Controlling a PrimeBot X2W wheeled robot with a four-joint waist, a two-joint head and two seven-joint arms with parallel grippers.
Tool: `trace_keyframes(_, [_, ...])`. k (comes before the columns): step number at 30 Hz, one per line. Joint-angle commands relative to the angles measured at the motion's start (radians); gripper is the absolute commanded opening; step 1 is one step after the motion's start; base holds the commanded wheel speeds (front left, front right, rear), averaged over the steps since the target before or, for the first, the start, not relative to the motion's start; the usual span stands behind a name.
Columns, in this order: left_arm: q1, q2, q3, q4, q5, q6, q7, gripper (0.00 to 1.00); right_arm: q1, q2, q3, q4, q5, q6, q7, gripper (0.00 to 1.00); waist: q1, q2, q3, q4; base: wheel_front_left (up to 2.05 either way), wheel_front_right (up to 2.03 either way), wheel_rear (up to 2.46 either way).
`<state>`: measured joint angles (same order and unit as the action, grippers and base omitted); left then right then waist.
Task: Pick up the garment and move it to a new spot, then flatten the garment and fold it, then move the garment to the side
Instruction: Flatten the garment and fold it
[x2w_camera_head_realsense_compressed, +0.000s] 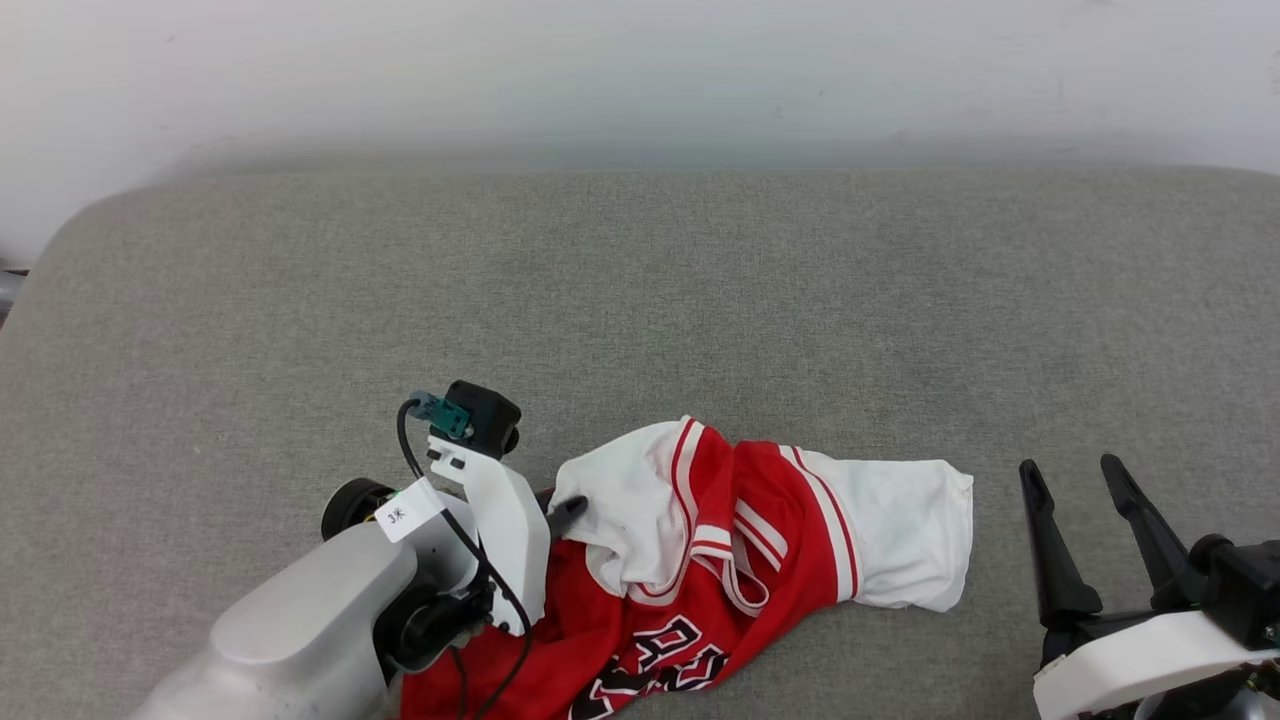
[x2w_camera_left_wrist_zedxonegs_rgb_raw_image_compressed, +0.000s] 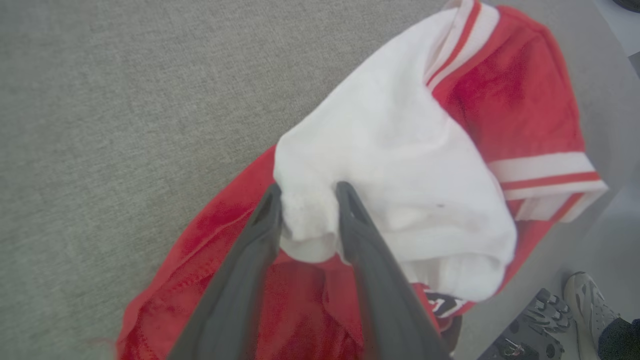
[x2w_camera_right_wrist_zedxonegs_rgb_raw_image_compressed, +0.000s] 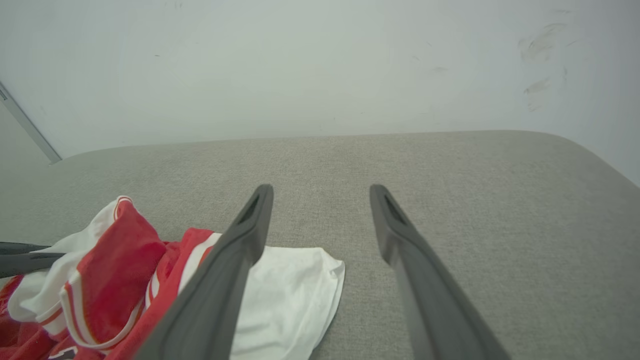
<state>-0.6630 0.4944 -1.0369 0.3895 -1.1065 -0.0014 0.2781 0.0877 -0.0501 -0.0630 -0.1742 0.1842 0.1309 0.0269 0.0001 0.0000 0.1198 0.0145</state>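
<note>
"When you look at the left tool (x2w_camera_left_wrist_zedxonegs_rgb_raw_image_compressed: 308, 188), what is it doing?"

"Its two dark fingers are part way closed. A bunched bit of white sleeve sits between them and touches both. I can't tell if it is squeezing tight."

"Where is the garment (x2w_camera_head_realsense_compressed: 760, 520)?"

"It lies all crumpled on the grey cushion (x2w_camera_head_realsense_compressed: 640, 300). It starts right at the tip of the left tool and spreads away to that tool's right. Red cloth is under the fingers. One white sleeve lies flat at the far end, near the right tool (x2w_camera_head_realsense_compressed: 1070, 466) but not touching it."

"And the right tool?"

"Its fingers are spread wide with nothing in them. Bare cushion shows between them, and the garment is off to its left."
</note>
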Motion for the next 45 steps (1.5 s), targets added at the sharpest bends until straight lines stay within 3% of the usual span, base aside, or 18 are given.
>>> trace_keyframes(1, [-0.017, 0.001, 0.000, 0.002, 0.009, -0.004, -0.015, 0.00, -0.009, 0.000, -0.001, 0.003, 0.002, 0.000, -0.006, 1.00, -0.0001, 0.0000, -0.001, 0.002, 0.00, 0.00, 0.00])
trace_keyframes(9, [-0.072, 0.023, 0.059, 0.013, 0.086, 0.038, -0.176, 0.00, -0.016, 0.000, 0.000, 0.016, 0.008, 0.000, -0.011, 1.00, -0.0001, 0.0000, -0.003, 0.011, 0.00, 0.00, 0.00])
trace_keyframes(16, [-0.084, 0.066, 0.131, 0.120, 0.067, 0.054, -0.264, 0.00, -0.034, 0.000, 0.010, 0.019, 0.010, 0.000, -0.023, 1.00, -0.0001, 0.0000, 0.031, -0.009, 0.00, 0.00, 0.00])
trace_keyframes(25, [-0.033, 0.042, 0.150, 0.358, 0.040, 0.015, -0.337, 0.00, -0.055, 0.000, 0.010, 0.030, 0.013, 0.000, -0.041, 1.00, -0.0001, 0.0000, 0.084, -0.039, 0.00, 0.00, 0.00])
trace_keyframes(28, [-0.031, -0.004, 0.148, 0.451, 0.038, -0.031, -0.392, 0.00, -0.064, 0.000, 0.004, 0.034, 0.005, 0.000, -0.043, 1.00, -0.0001, 0.0000, 0.094, -0.038, 0.00, 0.00, 0.00])
trace_keyframes(29, [-0.032, -0.014, 0.150, 0.465, 0.034, -0.035, -0.401, 0.25, -0.068, 0.000, 0.002, 0.034, 0.003, 0.000, -0.042, 1.00, -0.0001, 0.0000, 0.093, -0.036, 0.00, 0.00, 0.00])
trace_keyframes(30, [-0.032, -0.023, 0.153, 0.478, 0.031, -0.044, -0.411, 0.59, -0.070, 0.000, 0.001, 0.034, 0.001, 0.000, -0.042, 1.00, -0.0001, 0.0000, 0.092, -0.035, 0.00, 0.00, 0.00])
trace_keyframes(31, [-0.036, -0.030, 0.155, 0.487, 0.034, -0.049, -0.431, 1.00, -0.072, 0.000, 0.000, 0.033, -0.002, 0.000, -0.042, 1.00, -0.0001, 0.0000, 0.089, -0.033, 0.00, 0.00, 0.00])
trace_keyframes(39, [-0.019, -0.058, 0.181, 0.493, 0.092, -0.043, -0.539, 1.00, -0.060, 0.000, -0.003, 0.034, -0.002, 0.000, -0.043, 1.00, -0.0001, 0.0000, 0.037, -0.013, 0.00, 0.00, 0.00])
trace_keyframes(45, [0.082, -0.050, 0.348, 0.280, 0.254, 0.045, -0.543, 1.00, -0.037, 0.000, -0.009, 0.031, -0.009, 0.000, -0.032, 1.00, -0.0001, 0.0000, -0.013, 0.014, 0.00, 0.00, 0.00])
